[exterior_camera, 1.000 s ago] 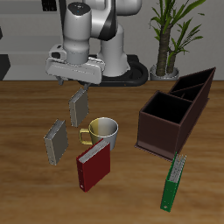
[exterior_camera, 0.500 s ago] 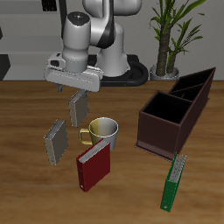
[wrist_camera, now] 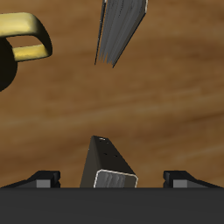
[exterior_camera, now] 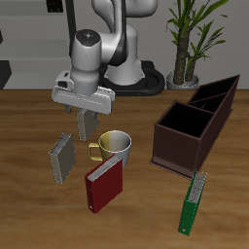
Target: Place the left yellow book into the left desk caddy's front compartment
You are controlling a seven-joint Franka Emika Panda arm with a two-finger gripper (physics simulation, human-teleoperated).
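Note:
The left yellow book (exterior_camera: 88, 126) stands upright on the table behind the mug, grey with tan edges. My gripper (exterior_camera: 87, 110) hangs right over its top, open. In the wrist view the book's top edge (wrist_camera: 108, 164) sits between my two fingertips (wrist_camera: 45, 178), which stand wide apart and do not touch it; the gripper (wrist_camera: 112, 180) is centred on it. The left desk caddy (exterior_camera: 215, 105) is a dark brown box off to the side. Its front compartment (exterior_camera: 166, 142), the low squarish section, is nearest the table's front edge and holds nothing.
The twin yellow book (exterior_camera: 62, 158) (wrist_camera: 121, 31) stands nearer the front edge. A white mug with a yellow handle (exterior_camera: 115, 146) (wrist_camera: 27, 41) is beside the target book. A dark red book (exterior_camera: 103, 185) and a slim green book (exterior_camera: 195, 201) lie farther forward. A potted plant (exterior_camera: 189, 39) stands behind the caddy.
The arm has lowered and come slightly forward, bringing the open gripper from above the left yellow book down to its top edge. No object has moved.

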